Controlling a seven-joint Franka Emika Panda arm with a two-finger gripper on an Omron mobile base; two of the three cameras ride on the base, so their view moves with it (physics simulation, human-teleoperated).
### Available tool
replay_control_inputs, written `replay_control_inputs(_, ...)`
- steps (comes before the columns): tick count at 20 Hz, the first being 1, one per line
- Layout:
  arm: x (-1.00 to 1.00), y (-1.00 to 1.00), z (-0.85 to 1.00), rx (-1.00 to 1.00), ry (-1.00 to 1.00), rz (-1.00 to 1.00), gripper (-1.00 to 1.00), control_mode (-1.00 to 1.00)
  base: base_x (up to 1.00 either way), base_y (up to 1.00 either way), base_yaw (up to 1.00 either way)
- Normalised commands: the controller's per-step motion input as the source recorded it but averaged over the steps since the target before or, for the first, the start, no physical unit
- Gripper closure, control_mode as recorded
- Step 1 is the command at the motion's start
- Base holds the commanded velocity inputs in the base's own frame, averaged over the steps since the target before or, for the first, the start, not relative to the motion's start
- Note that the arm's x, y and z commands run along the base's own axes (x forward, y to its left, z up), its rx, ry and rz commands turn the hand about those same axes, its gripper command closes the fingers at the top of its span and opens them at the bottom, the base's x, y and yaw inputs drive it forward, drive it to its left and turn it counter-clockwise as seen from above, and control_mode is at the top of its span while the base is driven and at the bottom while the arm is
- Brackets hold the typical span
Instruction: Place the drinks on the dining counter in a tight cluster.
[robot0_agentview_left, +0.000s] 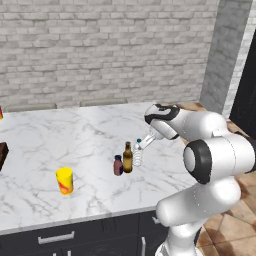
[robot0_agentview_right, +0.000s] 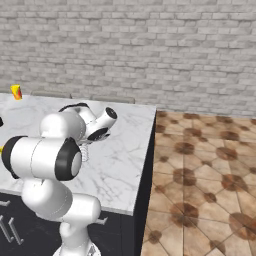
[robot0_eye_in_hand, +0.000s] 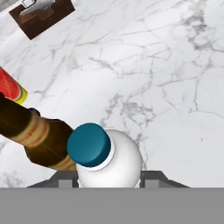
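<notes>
On the white marble dining counter (robot0_agentview_left: 60, 150), left to right: short dark maroon container (robot0_agentview_left: 118, 165), brown glass bottle (robot0_agentview_left: 128, 157), then clear plastic water bottle (robot0_agentview_left: 137, 155), all packed close for the cluster. My gripper (robot0_agentview_left: 143, 145) clamps the water bottle. Hand view shows its blue cap (robot0_eye_in_hand: 89, 145); left base view shows a yellow cup (robot0_agentview_left: 64, 180) far left.

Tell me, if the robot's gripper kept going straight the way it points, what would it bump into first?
The gripper points down at the water bottle already between its fingers. Going on, it would probably meet the marble counter under the bottle.
</notes>
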Motion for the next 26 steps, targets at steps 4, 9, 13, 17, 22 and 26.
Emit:
replay_control_inputs(4,0.0,0.0,-0.22,0.0,0.02,0.0,1.0,-1.0,0.0,0.0,0.0)
replay_control_inputs(9,0.0,0.0,-0.05,0.0,0.05,0.0,1.0,-1.0,0.0,0.0,0.0)
replay_control_inputs(13,-0.04,0.0,0.01,0.0,0.0,0.0,1.0,-1.0,0.0,0.0,0.0)
replay_control_inputs(17,-0.11,0.0,0.02,0.0,0.0,-0.01,1.0,-1.0,0.0,0.0,0.0)
replay_control_inputs(22,-0.26,-0.04,0.0,0.0,0.0,-0.04,1.0,-1.0,0.0,0.0,0.0)
replay_control_inputs(26,-0.18,0.0,0.0,0.0,0.0,-0.07,1.0,-1.0,0.0,0.0,0.0)
